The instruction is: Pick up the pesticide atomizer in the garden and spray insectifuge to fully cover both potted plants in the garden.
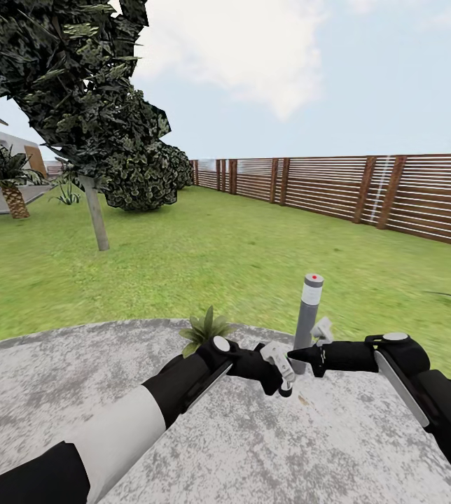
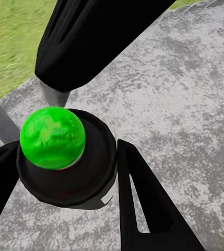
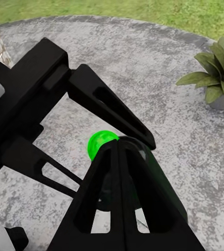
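Note:
The pesticide atomizer (image 2: 85, 183) appears end-on in the left wrist view as a dark round body topped by a bright green ball (image 2: 52, 137). My left gripper (image 1: 281, 374) is shut on it, one finger (image 2: 138, 204) on each side, low over the grey patio. My right gripper (image 1: 297, 358) is shut, and its joined fingertips (image 3: 121, 151) are close to the green ball (image 3: 98, 144). One potted plant (image 1: 206, 329), a low rosette of olive leaves, stands at the patio's far edge just behind my left wrist; it is also in the right wrist view (image 3: 216, 73).
A grey bollard lamp (image 1: 308, 308) stands right behind both grippers. The round paved patio (image 1: 253, 455) lies under the arms, with lawn (image 1: 218, 259) beyond. A brown slatted fence (image 1: 365, 189) runs along the right, and a tree (image 1: 97, 217) and a palm (image 1: 5, 178) stand at the left.

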You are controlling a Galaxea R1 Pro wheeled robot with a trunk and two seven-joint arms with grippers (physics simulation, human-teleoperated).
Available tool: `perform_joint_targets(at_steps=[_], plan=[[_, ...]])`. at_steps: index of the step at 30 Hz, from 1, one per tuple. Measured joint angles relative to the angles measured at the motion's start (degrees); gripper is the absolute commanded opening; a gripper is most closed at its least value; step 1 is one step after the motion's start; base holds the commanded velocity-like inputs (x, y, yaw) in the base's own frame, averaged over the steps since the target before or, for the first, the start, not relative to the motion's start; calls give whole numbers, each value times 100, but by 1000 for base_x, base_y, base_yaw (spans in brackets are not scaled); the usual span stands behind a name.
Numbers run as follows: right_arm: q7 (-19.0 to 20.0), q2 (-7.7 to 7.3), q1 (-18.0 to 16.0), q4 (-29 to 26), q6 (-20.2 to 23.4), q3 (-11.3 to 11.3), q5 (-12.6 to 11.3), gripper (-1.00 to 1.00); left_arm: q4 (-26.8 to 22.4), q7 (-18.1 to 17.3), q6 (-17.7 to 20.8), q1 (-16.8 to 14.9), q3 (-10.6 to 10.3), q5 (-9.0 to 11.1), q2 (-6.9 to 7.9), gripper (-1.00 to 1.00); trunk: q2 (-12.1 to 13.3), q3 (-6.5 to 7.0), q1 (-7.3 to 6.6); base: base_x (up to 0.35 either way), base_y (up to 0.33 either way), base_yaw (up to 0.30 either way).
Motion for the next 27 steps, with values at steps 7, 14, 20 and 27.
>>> perform_joint_targets(at_steps=[7, 14, 20, 27], plan=[[4, -8, 0, -1, -3, -1, 0, -100, 235, 4, -3, 1, 2, -29, 0, -100, 0, 0, 0, 0, 0, 0], [8, -10, 0, 0, -4, 3, 0, -100, 1086, 11, -387, 0, 4, -41, 0, -100, 0, 0, 0, 0, 0, 0], [6, -16, 0, -2, -8, 12, 0, -100, 1336, 8, -500, 1, 83, -42, 17, -100, 0, 0, 0, 0, 0, 0], [0, -438, 7, 19, -16, 9, 175, -100, 1330, -24, -320, 1, 397, -39, 316, -100, 0, 0, 0, 0, 0, 0]])
